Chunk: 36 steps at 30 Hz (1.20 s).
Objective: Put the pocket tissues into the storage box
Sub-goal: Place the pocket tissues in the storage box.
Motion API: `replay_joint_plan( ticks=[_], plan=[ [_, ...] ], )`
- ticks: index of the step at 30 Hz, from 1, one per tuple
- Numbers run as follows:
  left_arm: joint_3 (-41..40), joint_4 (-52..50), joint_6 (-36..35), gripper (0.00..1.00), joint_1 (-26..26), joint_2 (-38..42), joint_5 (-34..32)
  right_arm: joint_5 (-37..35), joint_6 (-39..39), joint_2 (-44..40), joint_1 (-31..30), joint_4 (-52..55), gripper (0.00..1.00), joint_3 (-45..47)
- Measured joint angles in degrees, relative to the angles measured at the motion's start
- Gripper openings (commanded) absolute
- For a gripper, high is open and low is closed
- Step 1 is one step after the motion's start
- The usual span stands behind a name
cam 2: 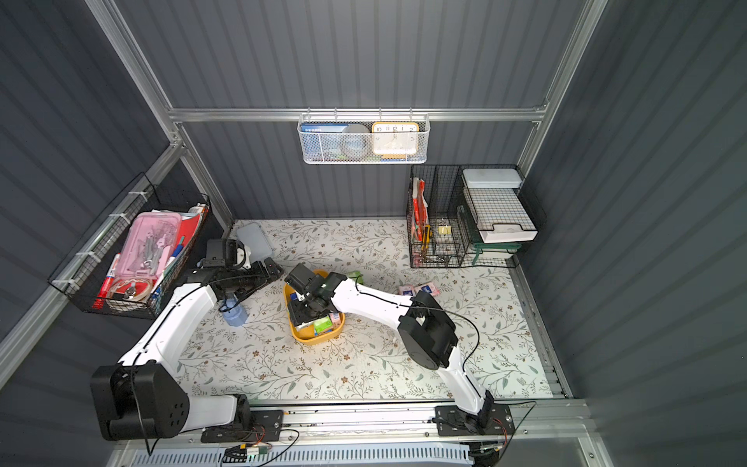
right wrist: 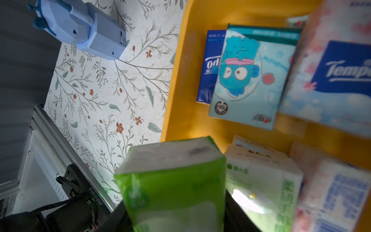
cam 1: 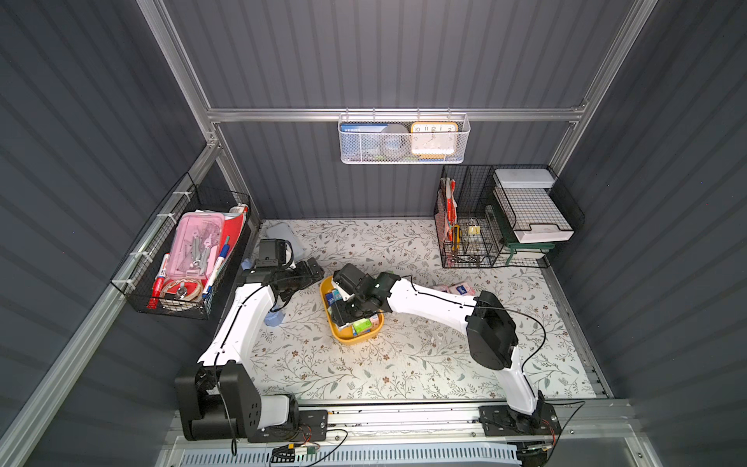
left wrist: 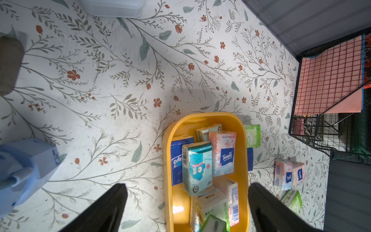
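**Several packets boxed, five loose on the desk**

In both top views the yellow storage box sits mid-desk, part-filled with pocket tissues, with the right tool over it. Two pink packets lie on the desk beyond the right arm. A white mesh basket on the wall rail holds a clock. A black wire basket holds a pink case and markers, and a wire organiser carries paper trays. A loose green packet peeks from behind the right arm in a top view.

From the left wrist, the left tool stands wide open to the left of the box. Inside lie dark blue, cartoon light-blue and pink packets. This view alone shows a dark blue packet touching the box's outer wall, and a second loose green packet near the pink pair.

From the right wrist, a green packet stands between the right tool's dark jaws over the box. Whether they clamp it, I cannot tell. A pale blue gadget lies beside the box.
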<state>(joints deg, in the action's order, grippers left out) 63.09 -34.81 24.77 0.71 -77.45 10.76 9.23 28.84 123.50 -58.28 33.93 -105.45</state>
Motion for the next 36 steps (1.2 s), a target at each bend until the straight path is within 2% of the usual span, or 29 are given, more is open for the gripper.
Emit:
replay_joint_plan(
  ticks=[6, 10, 24, 30, 36],
  plan=[
    [0.00, 0.00, 0.00, 0.99, 0.00, 0.00, 0.20, -0.02, 0.04, 0.02, 0.00, 0.15, 0.60, -0.42],
    [0.00, -0.02, 0.00, 0.99, 0.00, 0.00, 0.20, -0.35, 0.00, 0.09, 0.00, 0.44, 0.68, -0.42],
    [0.04, -0.02, -0.15, 0.99, 0.00, 0.04, 1.01, -3.30, -0.42, -0.07, 0.02, 1.05, 0.67, -0.59],
    [1.62, 0.15, -0.83, 0.99, 0.00, 0.00, 3.21, -6.51, -0.11, -6.32, 1.49, 0.85, 0.66, 3.91],
    [3.41, 0.79, -0.90, 0.99, 2.89, -1.14, 4.48, -9.75, 1.97, -14.73, 7.48, 2.10, 0.68, 9.81]
  ],
)
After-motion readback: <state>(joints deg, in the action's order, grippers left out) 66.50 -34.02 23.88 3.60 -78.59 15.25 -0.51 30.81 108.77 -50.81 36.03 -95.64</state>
